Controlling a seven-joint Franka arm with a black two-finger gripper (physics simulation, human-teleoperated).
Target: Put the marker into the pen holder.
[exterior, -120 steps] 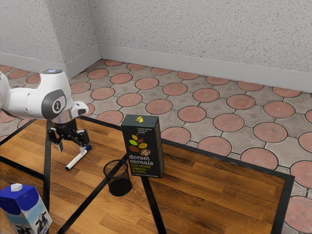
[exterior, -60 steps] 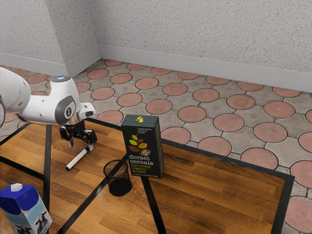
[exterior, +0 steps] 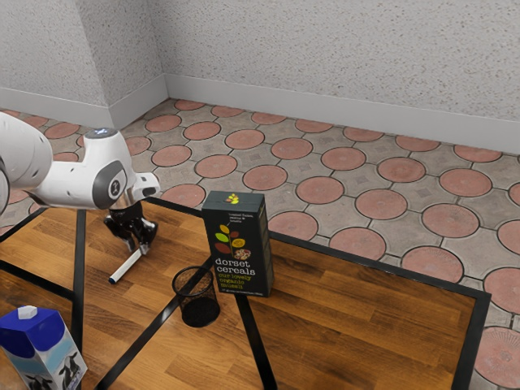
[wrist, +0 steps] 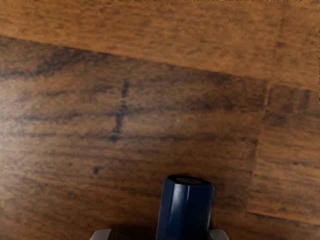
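The slim white marker [exterior: 126,266] is seen on the brown wooden table [exterior: 349,317], outside the round black mesh pen holder [exterior: 200,312]. With the clock face laid over the exterior view, twelve at its top, it is found at ten o'clock from the holder, well apart from it. Its barrel is plain white, and its dark-tipped free end is pointed between seven and eight o'clock. Its other end is reached by the black two-finger gripper [exterior: 138,248], which is set low over it. The fingers are parted more widely than the marker is thick; the marker is straddled, but not clasped from both sides.

In the wrist view, what is mostly hidden by the fingers in the exterior view is revealed: a glossy deep-blue, faceted end [wrist: 185,212] with a flat, darker face. It is placed nearer one fingertip, and a gap is left to the other.

By the exterior view alone, the surroundings are given. A tall black cereal box with coloured leaves [exterior: 237,244] is stood near the holder, between one and two o'clock from it. A blue-and-white milk carton [exterior: 42,349] is placed between eight and nine o'clock, well apart.
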